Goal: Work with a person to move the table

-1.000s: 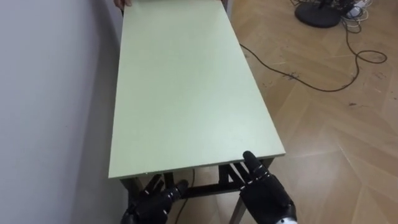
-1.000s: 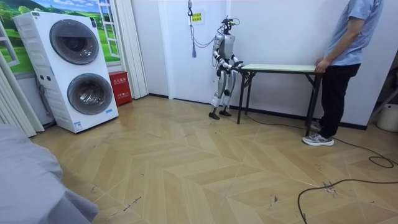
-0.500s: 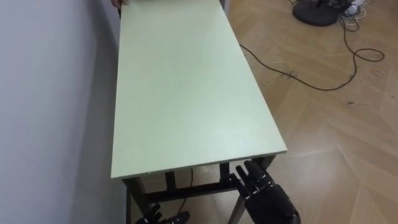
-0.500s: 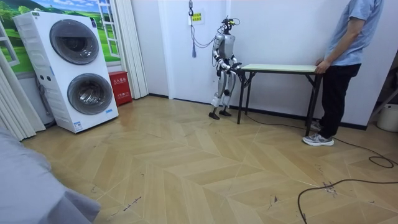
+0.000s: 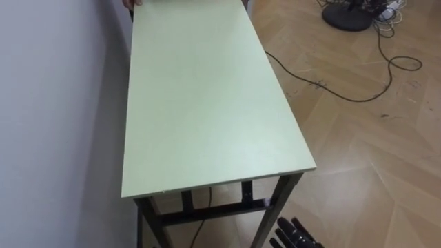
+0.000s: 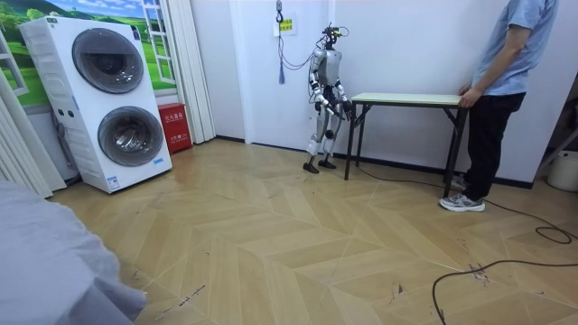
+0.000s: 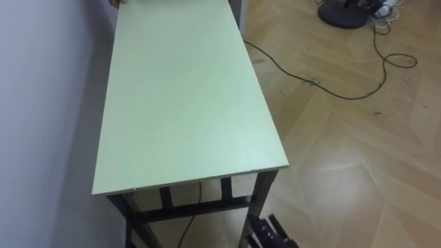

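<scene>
The table (image 5: pixel 207 103) has a pale green top and black legs, and its long left side runs along the white wall. It stands on the floor. My right hand (image 5: pixel 295 234) shows as dark straight fingers at the bottom edge, below and in front of the table's near right leg, touching nothing. At the far end a person's fingers (image 5: pixel 131 3) rest on the top. In the room view I stand upright at the table's (image 6: pixel 402 97) left end, and the person (image 6: pixel 506 81) stands at the other end with a hand (image 6: pixel 467 94) on its edge.
A dark cable (image 5: pixel 331 86) loops over the wood floor to the table's right, near a black round base (image 5: pixel 348 14). The wall (image 5: pixel 55 103) lies close on my left. Stacked washing machines (image 6: pixel 108 99) and a red box (image 6: pixel 173 126) stand far off.
Both my hands have sunk from under the table's near edge. The left one has dropped out of the eye view, and only the right fingertips remain. The table has not moved.
</scene>
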Motion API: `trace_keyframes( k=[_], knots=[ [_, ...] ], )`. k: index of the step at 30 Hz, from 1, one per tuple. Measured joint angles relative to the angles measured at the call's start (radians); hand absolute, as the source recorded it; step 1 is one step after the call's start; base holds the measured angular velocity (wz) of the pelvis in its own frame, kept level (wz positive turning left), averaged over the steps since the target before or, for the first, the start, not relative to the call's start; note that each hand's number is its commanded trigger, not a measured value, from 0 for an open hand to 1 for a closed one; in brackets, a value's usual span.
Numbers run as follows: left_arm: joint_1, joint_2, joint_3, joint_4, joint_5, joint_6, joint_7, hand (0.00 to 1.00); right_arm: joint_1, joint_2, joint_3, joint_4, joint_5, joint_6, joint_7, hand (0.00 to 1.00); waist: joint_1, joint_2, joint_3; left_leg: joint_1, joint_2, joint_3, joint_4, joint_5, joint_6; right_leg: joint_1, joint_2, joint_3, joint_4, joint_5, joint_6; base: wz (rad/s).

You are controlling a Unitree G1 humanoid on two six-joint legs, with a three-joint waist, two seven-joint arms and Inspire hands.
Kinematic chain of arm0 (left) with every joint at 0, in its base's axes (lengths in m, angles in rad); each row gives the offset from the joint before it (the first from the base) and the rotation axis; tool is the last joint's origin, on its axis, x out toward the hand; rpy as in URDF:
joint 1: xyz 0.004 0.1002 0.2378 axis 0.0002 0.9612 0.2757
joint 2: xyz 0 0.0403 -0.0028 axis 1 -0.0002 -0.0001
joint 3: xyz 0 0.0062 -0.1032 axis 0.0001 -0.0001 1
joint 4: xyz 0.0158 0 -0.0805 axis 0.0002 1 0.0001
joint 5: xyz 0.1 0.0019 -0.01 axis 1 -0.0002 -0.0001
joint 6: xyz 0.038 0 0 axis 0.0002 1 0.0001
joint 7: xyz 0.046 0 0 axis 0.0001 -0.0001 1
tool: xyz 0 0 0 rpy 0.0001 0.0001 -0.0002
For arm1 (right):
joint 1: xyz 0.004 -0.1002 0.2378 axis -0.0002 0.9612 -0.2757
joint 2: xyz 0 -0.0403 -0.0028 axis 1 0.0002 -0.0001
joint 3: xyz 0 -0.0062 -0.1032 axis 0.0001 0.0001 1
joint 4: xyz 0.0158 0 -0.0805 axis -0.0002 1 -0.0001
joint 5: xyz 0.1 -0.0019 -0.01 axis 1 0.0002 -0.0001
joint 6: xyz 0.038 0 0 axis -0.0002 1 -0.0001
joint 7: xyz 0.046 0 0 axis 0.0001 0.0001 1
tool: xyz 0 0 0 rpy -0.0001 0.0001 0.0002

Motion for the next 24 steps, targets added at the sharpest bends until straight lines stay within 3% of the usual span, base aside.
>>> trace_keyframes(
  k=[6,11,17,19,24],
  knots=[
    [0.019,0.006,0.037,0.104,0.032,-0.014,0.014,0.00,0.002,0.000,-0.038,0.160,-0.025,-0.038,-0.021,0.00,0.003,-0.005,0.0012,0.001,0.000,0.000,0.001,-0.001,-0.002,0.006,0.000,-0.027,-0.011,0.001,-0.001,0.00],
    [0.018,-0.009,0.103,0.180,0.102,-0.016,0.051,0.00,-0.005,0.005,-0.092,0.263,-0.128,-0.038,-0.060,0.00,0.005,-0.007,0.0029,0.003,0.000,-0.002,-0.002,-0.003,-0.004,0.008,0.000,-0.025,-0.012,0.001,-0.001,0.00],
    [0.008,-0.018,0.175,0.278,0.238,-0.032,0.130,0.00,-0.004,0.005,-0.126,0.409,-0.298,-0.038,-0.144,0.00,0.008,-0.009,0.0060,0.032,0.001,-0.001,-0.018,-0.004,-0.005,0.029,0.001,-0.021,-0.012,0.001,-0.001,-0.03],
    [0.004,-0.039,0.209,0.295,0.320,-0.028,0.180,0.00,-0.027,0.006,-0.145,0.417,-0.351,-0.036,-0.182,0.00,0.008,-0.012,0.0065,0.034,0.000,0.001,-0.018,-0.004,-0.005,0.036,0.001,-0.025,-0.013,0.001,-0.001,0.00],
    [-0.014,-0.054,0.210,0.317,0.460,-0.020,0.274,0.00,-0.069,0.006,-0.140,0.440,-0.418,-0.009,-0.249,0.00,0.011,-0.020,0.0080,0.035,0.000,-0.010,-0.016,-0.004,-0.006,0.040,0.003,-0.024,-0.015,0.001,-0.001,0.08]
  ],
)
